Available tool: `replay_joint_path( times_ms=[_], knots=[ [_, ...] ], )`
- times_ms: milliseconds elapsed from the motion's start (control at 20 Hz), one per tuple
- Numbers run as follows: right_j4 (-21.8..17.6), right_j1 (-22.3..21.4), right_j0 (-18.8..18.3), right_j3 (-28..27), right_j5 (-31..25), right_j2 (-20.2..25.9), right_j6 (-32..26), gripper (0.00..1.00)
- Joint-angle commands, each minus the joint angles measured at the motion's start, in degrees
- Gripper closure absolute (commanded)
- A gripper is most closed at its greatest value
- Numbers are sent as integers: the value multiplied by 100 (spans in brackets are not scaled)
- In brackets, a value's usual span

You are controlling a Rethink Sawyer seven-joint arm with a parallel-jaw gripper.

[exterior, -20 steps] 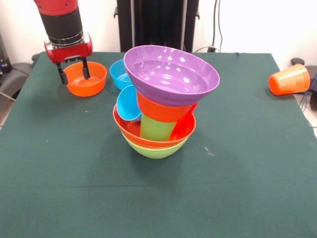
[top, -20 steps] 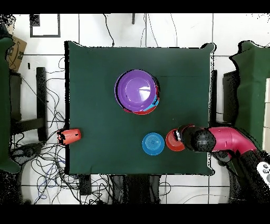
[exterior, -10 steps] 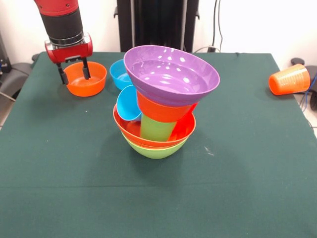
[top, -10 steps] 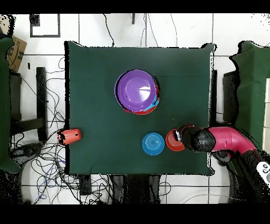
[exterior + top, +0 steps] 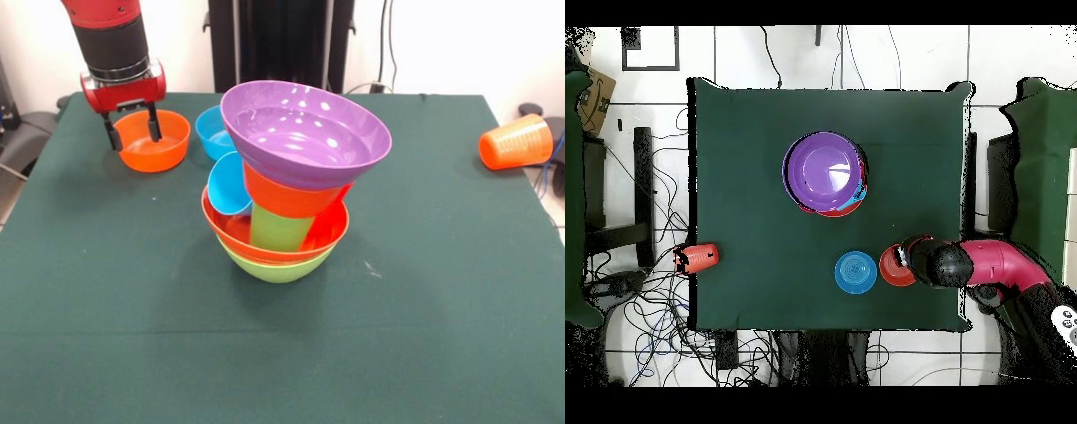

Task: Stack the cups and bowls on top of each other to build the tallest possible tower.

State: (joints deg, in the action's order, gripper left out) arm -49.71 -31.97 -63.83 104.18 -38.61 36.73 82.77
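Green table (image 5: 106, 291) — tower (image 5: 291, 190) upright, purple bowl (image 5: 305, 122) tilted.

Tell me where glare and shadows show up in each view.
Front view: bright specular spots dot the inside of the purple bowl; a soft shadow spreads on the green table left of the tower. Overhead view: the purple bowl shows a bright white glare patch inside, and no distinct shadows fall on the cloth.
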Motion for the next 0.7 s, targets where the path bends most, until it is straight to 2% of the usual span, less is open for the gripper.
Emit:
replay_joint_path(
  times_ms=[50,700],
  knots=[
    [-595,217,269,-325,-427,155,-1908,0],
    [-674,208,267,-347,-415,179,-2055,0]
  ],
)
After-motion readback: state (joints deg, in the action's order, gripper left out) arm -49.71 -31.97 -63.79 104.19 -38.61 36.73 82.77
